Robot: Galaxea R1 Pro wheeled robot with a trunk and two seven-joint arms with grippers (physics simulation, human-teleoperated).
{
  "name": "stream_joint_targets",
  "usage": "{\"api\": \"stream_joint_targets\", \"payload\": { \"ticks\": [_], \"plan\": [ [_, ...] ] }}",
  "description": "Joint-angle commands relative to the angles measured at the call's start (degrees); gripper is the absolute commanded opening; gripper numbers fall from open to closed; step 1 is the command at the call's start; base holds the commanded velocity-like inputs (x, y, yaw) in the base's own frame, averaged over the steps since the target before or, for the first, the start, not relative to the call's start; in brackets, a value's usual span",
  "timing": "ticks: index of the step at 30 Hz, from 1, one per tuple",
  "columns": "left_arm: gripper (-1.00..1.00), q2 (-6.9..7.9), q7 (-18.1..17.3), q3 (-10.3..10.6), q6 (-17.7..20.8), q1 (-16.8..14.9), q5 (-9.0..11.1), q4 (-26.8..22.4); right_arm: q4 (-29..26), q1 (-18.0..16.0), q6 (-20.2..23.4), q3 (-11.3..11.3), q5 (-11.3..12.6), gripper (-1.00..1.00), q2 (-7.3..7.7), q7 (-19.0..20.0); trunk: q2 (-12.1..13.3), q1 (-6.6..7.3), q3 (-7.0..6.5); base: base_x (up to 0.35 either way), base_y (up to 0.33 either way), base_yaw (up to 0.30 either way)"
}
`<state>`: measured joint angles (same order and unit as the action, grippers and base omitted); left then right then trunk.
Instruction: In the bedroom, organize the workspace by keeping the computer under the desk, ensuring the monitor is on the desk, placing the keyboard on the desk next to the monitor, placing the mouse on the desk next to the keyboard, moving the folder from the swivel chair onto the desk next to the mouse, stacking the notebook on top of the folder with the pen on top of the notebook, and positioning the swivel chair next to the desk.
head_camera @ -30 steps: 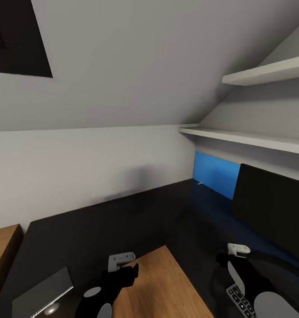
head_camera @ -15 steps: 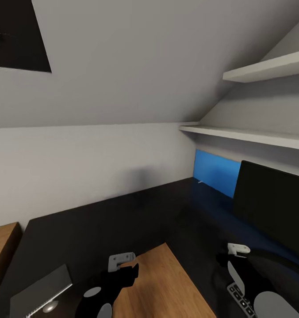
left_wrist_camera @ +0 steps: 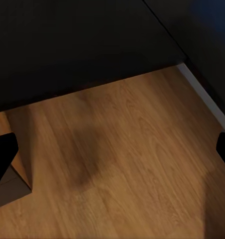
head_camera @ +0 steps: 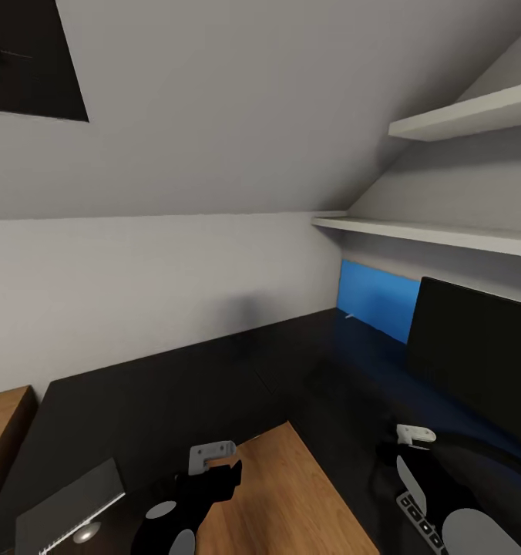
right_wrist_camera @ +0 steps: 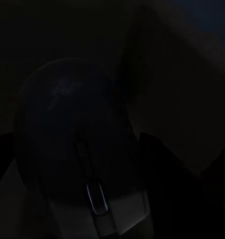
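Gripping the black mouse, the right gripper hangs over the desk near the keyboard and monitor; left gripper — fingers spread — hovers above wooden floor; blue panel stands against the right-hand wall.

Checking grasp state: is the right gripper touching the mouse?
Cannot tell. The right wrist view shows the mouse close under the right gripper, but it is too dark to see contact or a gap.

Bare black desk ahead — open reach to the wall, monitor blocking the right, low shelf above (sloped ceiling too).
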<state>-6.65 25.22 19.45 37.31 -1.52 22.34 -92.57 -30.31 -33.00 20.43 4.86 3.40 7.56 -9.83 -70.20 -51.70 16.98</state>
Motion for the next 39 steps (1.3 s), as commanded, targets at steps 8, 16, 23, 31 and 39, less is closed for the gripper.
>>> {"api": "stream_joint_targets", "payload": {
  "ticks": [8,16,23,31,39],
  "plan": [
    [1.00,0.15,0.4,0.0,0.1,-0.1,1.7,0.1,-0.1,0.0,0.2,-0.1,0.5,-1.00,-0.08,-0.3,0.0,0.00,0.08,-0.079,-0.047,0.000],
    [1.00,0.32,0.4,0.0,0.1,-0.1,1.8,0.1,-0.1,0.0,0.3,-0.2,0.5,-1.00,-0.17,-0.3,0.0,0.00,0.08,-0.014,-0.008,0.000],
    [1.00,0.32,0.4,0.0,0.1,-0.1,1.8,0.1,-0.1,0.0,0.3,-0.2,0.4,-1.00,-0.17,-0.3,0.0,0.00,0.08,0.000,0.000,0.000],
    [1.00,0.32,0.4,0.0,0.1,-0.1,1.8,0.1,-0.1,0.0,0.3,-0.2,0.4,1.00,-0.17,-0.3,0.0,0.00,0.08,0.000,0.000,0.000],
    [1.00,0.32,0.4,0.0,0.1,-0.1,1.8,0.1,-0.1,0.0,0.3,-0.3,0.3,1.00,-0.17,-0.3,0.0,0.00,0.08,0.000,0.000,0.000]
  ]
}}
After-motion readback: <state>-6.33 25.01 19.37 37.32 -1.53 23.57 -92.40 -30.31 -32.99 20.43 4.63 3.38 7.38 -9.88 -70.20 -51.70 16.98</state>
